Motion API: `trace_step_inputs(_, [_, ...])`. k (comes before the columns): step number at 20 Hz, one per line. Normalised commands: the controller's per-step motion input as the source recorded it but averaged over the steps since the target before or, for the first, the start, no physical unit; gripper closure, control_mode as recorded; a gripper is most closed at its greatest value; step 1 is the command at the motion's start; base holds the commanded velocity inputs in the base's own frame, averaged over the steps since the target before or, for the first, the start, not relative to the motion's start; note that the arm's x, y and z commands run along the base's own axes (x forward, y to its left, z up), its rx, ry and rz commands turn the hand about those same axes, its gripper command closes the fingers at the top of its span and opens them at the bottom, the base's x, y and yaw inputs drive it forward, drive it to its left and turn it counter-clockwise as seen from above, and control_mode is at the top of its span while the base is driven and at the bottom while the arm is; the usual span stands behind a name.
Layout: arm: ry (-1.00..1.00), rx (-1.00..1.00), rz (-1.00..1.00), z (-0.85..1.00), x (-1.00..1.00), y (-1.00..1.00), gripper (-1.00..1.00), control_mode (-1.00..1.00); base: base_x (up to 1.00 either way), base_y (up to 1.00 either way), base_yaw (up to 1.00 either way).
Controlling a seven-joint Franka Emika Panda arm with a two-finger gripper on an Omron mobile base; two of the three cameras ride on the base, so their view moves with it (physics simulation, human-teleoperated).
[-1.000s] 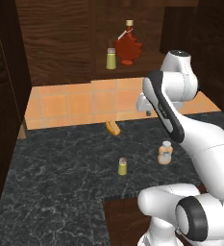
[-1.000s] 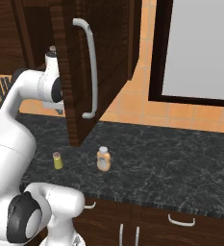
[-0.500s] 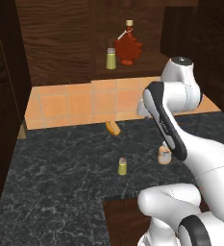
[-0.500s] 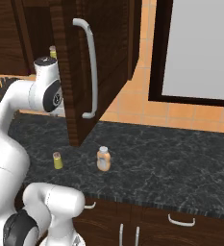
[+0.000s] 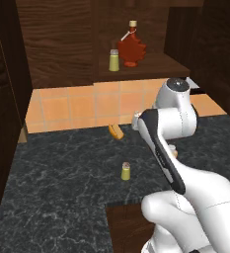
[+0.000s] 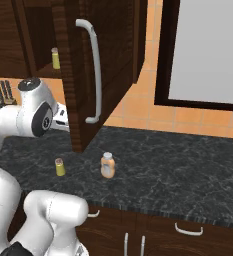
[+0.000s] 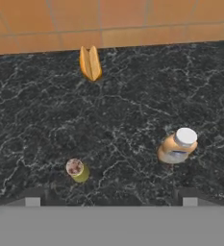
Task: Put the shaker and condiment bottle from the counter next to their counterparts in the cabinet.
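- Upright on the counter [image 5: 57,178] stands the shaker [image 5: 126,171], its long axis vertical and grey cap up; from the hand view it is seen from above, cap [image 7: 74,167] toward the camera, yellow-green body below.
- Also upright is the condiment bottle [image 6: 107,165], pale cap on top, standing near the shaker and apart from it; in the left base view just a sliver of it shows behind the arm.
- From the hand view the condiment bottle sits to the right of the shaker, with bare black worktop between them.
- Higher up, on the recessed shelf of the cabinet [image 5: 62,44], the second shaker [image 5: 114,60] stands upright just beside the red maple-leaf bottle [image 5: 132,48], whose tan stopper points up.
- Of the gripper, two small dark finger tips [image 7: 32,202] show at the bottom of the hand view, standing wide apart with nothing between them, above the counter and touching neither the shaker nor the bottle.
- Beyond the two things, near the orange tiled wall [image 5: 72,106], an orange-tan hot dog bun [image 5: 116,131] lies on the worktop, its long axis running toward the wall.
- Further out, the open cabinet door [image 6: 95,70] with its pale curved handle [image 6: 93,75] hangs over the counter in the right base view.
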Motion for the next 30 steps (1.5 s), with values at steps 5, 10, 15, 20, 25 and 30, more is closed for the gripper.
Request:
trace_step_inputs(5, [-0.17, -0.01, -0.34, -0.35, -0.05, 0.47, -1.00, -1.00, 0.00, 0.00, 0.00])
trace_step_inputs(10, [-0.04, 0.00, -0.19, -0.51, -0.30, 0.20, -1.00, -1.00, 0.00, 0.00, 0.00])
trace_step_inputs(15, [-0.14, 0.00, -0.20, -0.30, -0.24, 0.42, -1.00, -1.00, 0.00, 0.00, 0.00])
trace_step_inputs(20, [-0.04, -0.10, -0.13, -0.67, 0.07, 0.56, -1.00, -1.00, 0.00, 0.00, 0.00])
trace_step_inputs(25, [0.02, -0.13, -0.06, -0.50, 0.17, 0.40, -1.00, -1.00, 0.00, 0.00, 0.00])
trace_step_inputs(30, [0.02, -0.08, 0.00, -0.36, 0.24, 0.03, -1.00, -1.00, 0.00, 0.00, 0.00])
